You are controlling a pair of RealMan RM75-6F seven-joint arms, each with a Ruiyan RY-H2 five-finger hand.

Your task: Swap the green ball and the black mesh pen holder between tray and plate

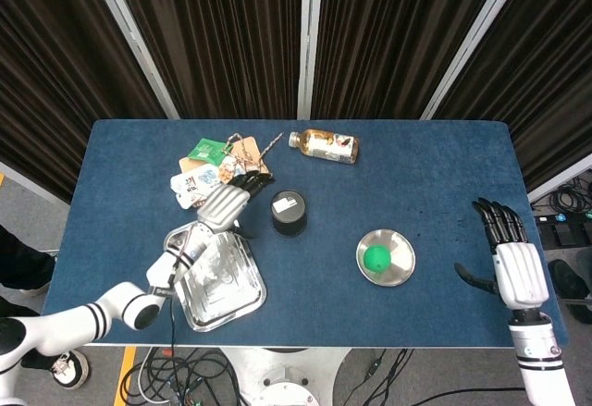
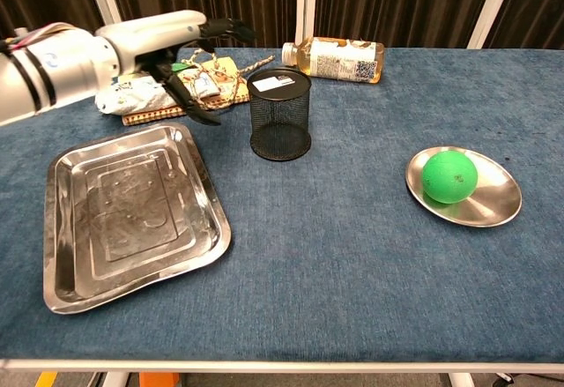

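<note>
Both hands are empty with fingers spread: left hand point(image 2: 181, 34) is held beside the holder point(image 2: 279, 115), apparently for grasping; ball point(image 2: 449, 176) sits in the plate point(image 2: 500, 200), right hand point(image 1: 516, 263) kept well clear.

The pen holder point(image 2: 279, 115) stands upright on the table point(image 2: 352, 246), near its middle, just right of the tray's point(image 2: 132, 215) far corner. The ball point(image 2: 449, 176) sits in the plate point(image 2: 502, 195), well to the right of the holder. Behind the holder a bottle point(image 2: 333, 58) lies on its side. Left of the bottle, behind the tray, snack packets point(image 2: 167, 87) lie in a heap. The left hand point(image 2: 181, 39) hangs above them, just left of the holder. The right hand point(image 1: 514, 263) is beyond the plate, by the table's right edge.
</note>
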